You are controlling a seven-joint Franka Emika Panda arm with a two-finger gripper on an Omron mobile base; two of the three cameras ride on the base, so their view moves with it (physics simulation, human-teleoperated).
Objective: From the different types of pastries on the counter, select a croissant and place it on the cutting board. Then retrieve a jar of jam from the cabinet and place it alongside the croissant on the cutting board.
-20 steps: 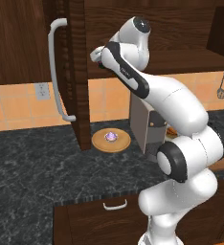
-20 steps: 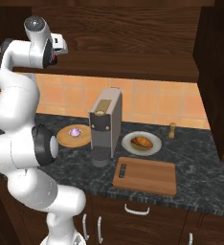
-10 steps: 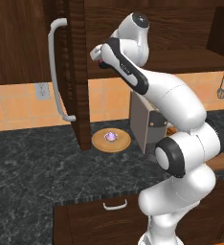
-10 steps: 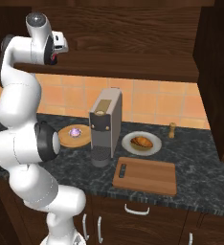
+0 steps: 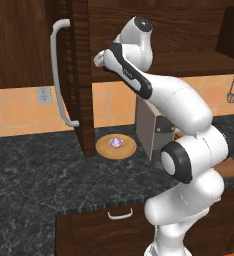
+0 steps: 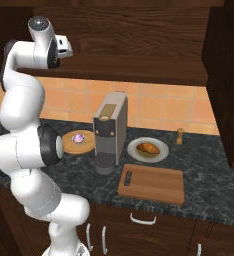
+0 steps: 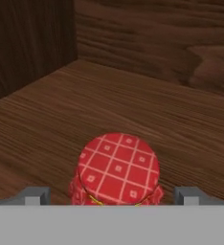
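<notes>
The jar of jam (image 7: pixel 117 167), with its red checked lid, stands on the wooden shelf inside the cabinet (image 5: pixel 74 75). My gripper (image 7: pixel 111 195) is open, one fingertip on each side of the jar and a gap to both. The hand (image 5: pixel 101 59) reaches in past the open door, and it is also seen at the shelf's edge (image 6: pixel 64 46). The croissant (image 6: pixel 148 148) lies on a white plate on the counter (image 6: pixel 214 165). In front of it the cutting board (image 6: pixel 151 182) is bare. The purple-topped cupcake (image 6: pixel 78 137) sits on a round wooden plate (image 5: pixel 129 150).
A tall grey coffee machine (image 6: pixel 110 130) stands between the two plates. A tan pepper shaker (image 6: pixel 179 135) is behind the white plate. The open cabinet door with its curved handle (image 5: pixel 59 75) hangs left of the arm. The drawers (image 5: pixel 120 215) below the counter are shut.
The arm's upper links have shifted slightly toward the cabinet, while the hand has hardly moved at the shelf. Nothing on the counter has moved.
</notes>
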